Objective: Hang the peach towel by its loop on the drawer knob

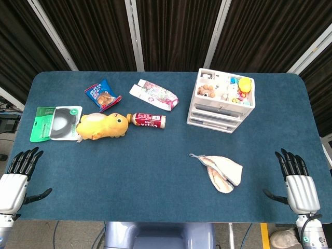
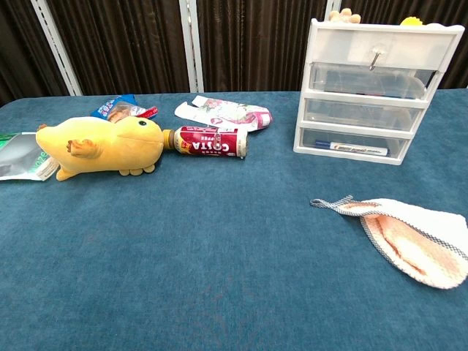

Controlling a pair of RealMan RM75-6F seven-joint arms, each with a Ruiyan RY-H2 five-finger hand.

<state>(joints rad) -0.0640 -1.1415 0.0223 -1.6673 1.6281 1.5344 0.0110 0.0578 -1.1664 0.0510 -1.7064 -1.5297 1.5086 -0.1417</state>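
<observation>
The peach towel lies flat on the blue felt-like worktop, in front of the drawer unit and toward the right side; it is a soft, folded wedge of terry cloth with a grey striped border, and its thin grey loop trails from the tip on the left. Behind it stands the white plastic drawer unit, three translucent drawers stacked, its open top tray filled with small toys. Only the chest view shows the drawer knob, a small metal stud on the top drawer front; the head view looks down on the tray instead. To the left lie a red Costa bottle on its side, a yellow plush toy and some snack packets. Only the head view shows the left robot hand and right robot hand, both spread and holding nothing, at the worktop's near corners, with bare cloth between them and the towel.
</observation>
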